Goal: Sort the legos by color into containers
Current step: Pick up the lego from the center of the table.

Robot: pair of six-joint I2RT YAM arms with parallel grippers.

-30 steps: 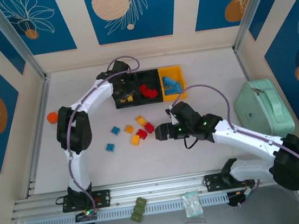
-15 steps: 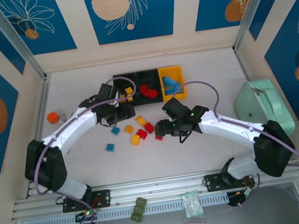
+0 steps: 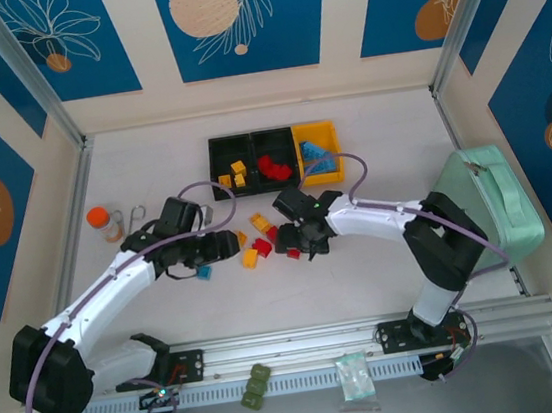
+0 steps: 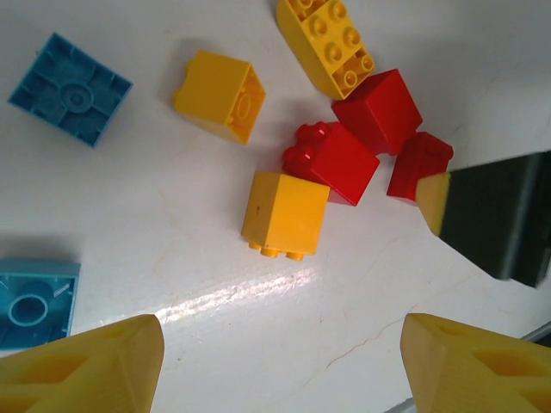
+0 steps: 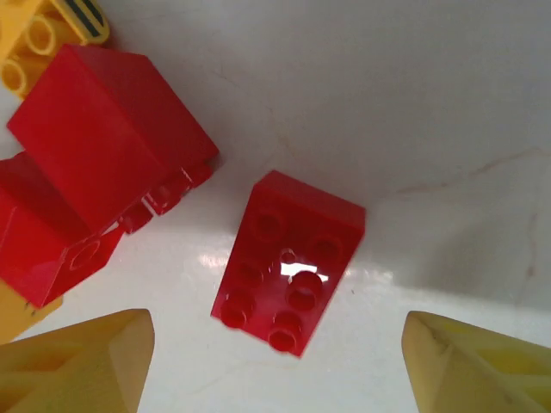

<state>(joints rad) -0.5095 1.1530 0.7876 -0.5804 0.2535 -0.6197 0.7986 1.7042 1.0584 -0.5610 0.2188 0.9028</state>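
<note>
Though crowded from both sides, found loose legos [image 3: 259,235] mid-surface: yellow, red, blue. Found left fingers [image 3: 228,243] spread wide, empty, just left of cluster; right fingers [image 3: 295,238] likewise wide, empty, straddling one red brick [image 5: 288,262] without touching. Noted bottle [image 3: 105,223] far left, mint case [image 3: 486,196] far right, olive blocks [image 3: 256,385] on near rail, all well apart. Checked containers [image 3: 247,135] beyond cluster: yellow bricks in left black bin, red in middle, blue in yellow bin.

Red, yellow, blue legos [image 4: 284,213]; black, yellow containers [image 3: 274,188]
</note>
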